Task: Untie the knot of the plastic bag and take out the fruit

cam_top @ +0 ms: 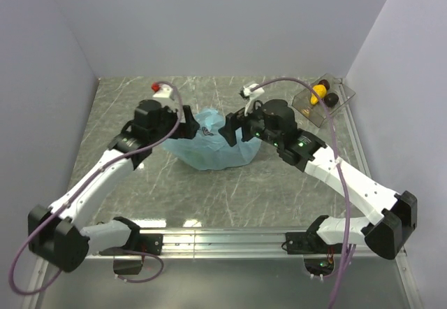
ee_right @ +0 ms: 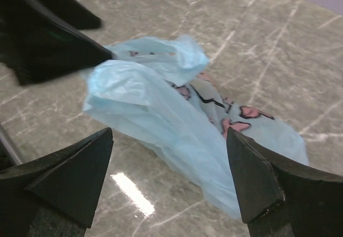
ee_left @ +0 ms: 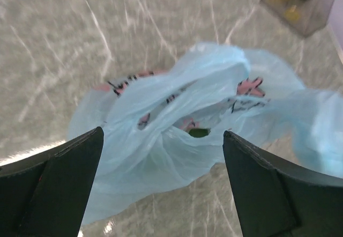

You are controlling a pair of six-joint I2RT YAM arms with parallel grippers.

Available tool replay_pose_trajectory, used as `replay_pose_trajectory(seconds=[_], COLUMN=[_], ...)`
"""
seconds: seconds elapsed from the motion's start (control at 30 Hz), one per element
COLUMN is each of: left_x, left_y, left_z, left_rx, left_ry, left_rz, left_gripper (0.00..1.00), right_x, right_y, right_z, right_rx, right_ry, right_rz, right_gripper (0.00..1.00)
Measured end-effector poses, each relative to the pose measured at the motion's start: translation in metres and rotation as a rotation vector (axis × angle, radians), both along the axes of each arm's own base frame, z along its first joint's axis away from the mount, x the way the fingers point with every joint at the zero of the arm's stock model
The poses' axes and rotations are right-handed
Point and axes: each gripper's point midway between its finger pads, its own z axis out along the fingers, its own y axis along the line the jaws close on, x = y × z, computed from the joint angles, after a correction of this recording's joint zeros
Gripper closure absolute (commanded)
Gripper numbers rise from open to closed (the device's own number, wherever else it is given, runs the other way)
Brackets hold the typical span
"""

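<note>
Right gripper [ee_right: 170, 135]: two black fingers [ee_right: 69, 178] at the lower corners, spread wide, nothing between them. Beyond the gap lies the plastic bag [ee_right: 177, 113], thin, crinkly, light blue, on the grey marbled bench [ee_right: 268, 49]. Bag runs diagonally from upper left to lower right. Pink and black prints show on its right half. Its upper end is puffed up in two rounded folds; whether that is a knot, can't tell. Black robot part [ee_right: 43, 44] fills the upper left corner, its pointed tip right at the bag's upper left edge. Bright glare streak on the bench between the fingers, near the bottom.
</note>
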Motion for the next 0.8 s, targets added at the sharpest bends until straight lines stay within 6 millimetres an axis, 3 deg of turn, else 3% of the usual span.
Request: replay_pose_trajectory(seconds=[0.17,0.27,0.37,0.4,0.43,0.5,0.53,0.7,0.8], left_x=[-0.002,-0.003,0.003,0.005,0.007,0.007,0.005,-0.007,-0.016], left_y=[-0.030,-0.037,-0.031,-0.027,-0.022,-0.014,-0.008,0.015,0.026], left_z=[-0.044,-0.052,-0.056,-0.059,-0.064,-0.077,-0.087,-0.129,-0.147], left_rx=[0.080,0.099,0.104,0.102,0.101,0.099,0.101,0.106,0.088], left_ry=[0.105,0.119,0.116,0.119,0.125,0.145,0.165,0.243,0.279], left_rz=[-0.054,-0.053,0.012,0.048,0.085,0.147,0.180,0.325,0.391], left_gripper=[0.01,0.01,0.04,0.06,0.07,0.16,0.19,0.36,0.50], right_x=[-0.005,-0.003,0.005,0.008,0.010,0.015,0.017,0.023,0.017], right_y=[0.020,0.026,0.021,0.016,0.009,-0.004,-0.010,-0.038,-0.057], right_z=[-0.018,-0.034,-0.055,-0.063,-0.074,-0.095,-0.103,-0.125,-0.132], right_rx=[-0.052,-0.092,-0.125,-0.136,-0.155,-0.190,-0.203,-0.211,-0.191], right_ry=[0.021,0.036,0.037,0.042,0.049,0.076,0.087,0.131,0.161], right_rz=[0.055,0.058,-0.004,-0.035,-0.071,-0.135,-0.165,-0.280,-0.321], right_gripper=[0.07,0.10,0.18,0.22,0.38,0.55,0.70,0.97,1.00])
